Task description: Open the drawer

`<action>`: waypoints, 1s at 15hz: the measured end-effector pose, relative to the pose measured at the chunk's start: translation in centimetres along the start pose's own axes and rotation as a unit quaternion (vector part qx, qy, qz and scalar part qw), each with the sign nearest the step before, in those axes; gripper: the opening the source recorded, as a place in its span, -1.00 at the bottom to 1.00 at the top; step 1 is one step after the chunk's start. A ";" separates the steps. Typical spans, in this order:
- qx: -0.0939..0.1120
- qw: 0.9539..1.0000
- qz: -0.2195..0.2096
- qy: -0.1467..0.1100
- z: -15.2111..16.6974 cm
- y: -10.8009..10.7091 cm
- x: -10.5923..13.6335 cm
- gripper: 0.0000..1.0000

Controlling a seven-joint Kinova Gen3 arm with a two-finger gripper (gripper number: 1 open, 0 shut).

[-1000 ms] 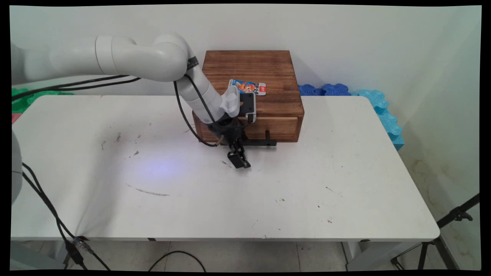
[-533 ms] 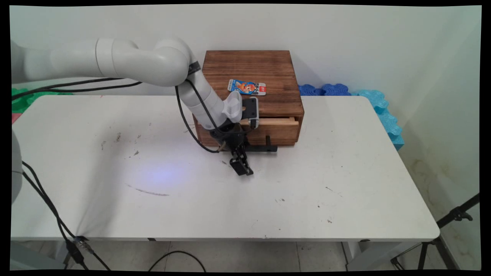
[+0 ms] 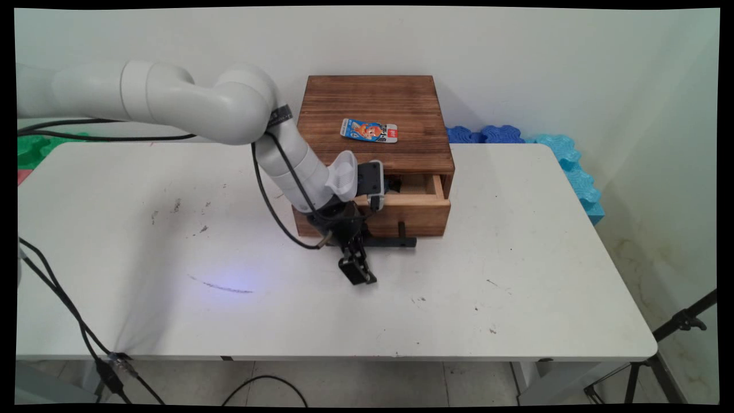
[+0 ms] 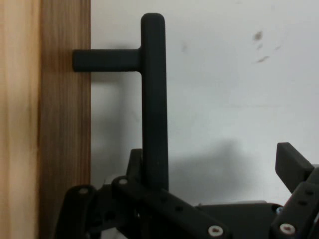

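White, scuffed table [image 3: 459, 298] fills the near ground. On it, the gripper [image 3: 356, 269] stands spread wide, one finger hooked behind the black handle [image 3: 395, 242] of the drawer [image 3: 410, 209], slid partly out of the wooden box [image 3: 375, 103]. A snack packet [image 3: 370, 130] lies on the box's top; blue foam tiles [image 3: 516, 137] sit right of it by the wall.

A dark-stained wooden box [image 3: 375, 109] with visible grain; its drawer [image 3: 410, 201] shows paler, raw-looking wood inside. The drawer handle [image 4: 153, 99] is smooth matt black. A glossy printed packet [image 3: 370, 130] lies on the box. The white surface [image 3: 516, 275] is smooth, scuffed and smudged. The hand [image 3: 356, 269] is matt black.
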 end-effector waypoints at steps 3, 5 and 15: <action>-0.004 1.000 0.002 0.003 -0.5 1.7 -0.1 1.00; -0.006 1.000 0.003 0.005 -0.8 2.9 -0.2 1.00; -0.024 1.000 -0.003 0.008 -2.2 8.9 -0.6 1.00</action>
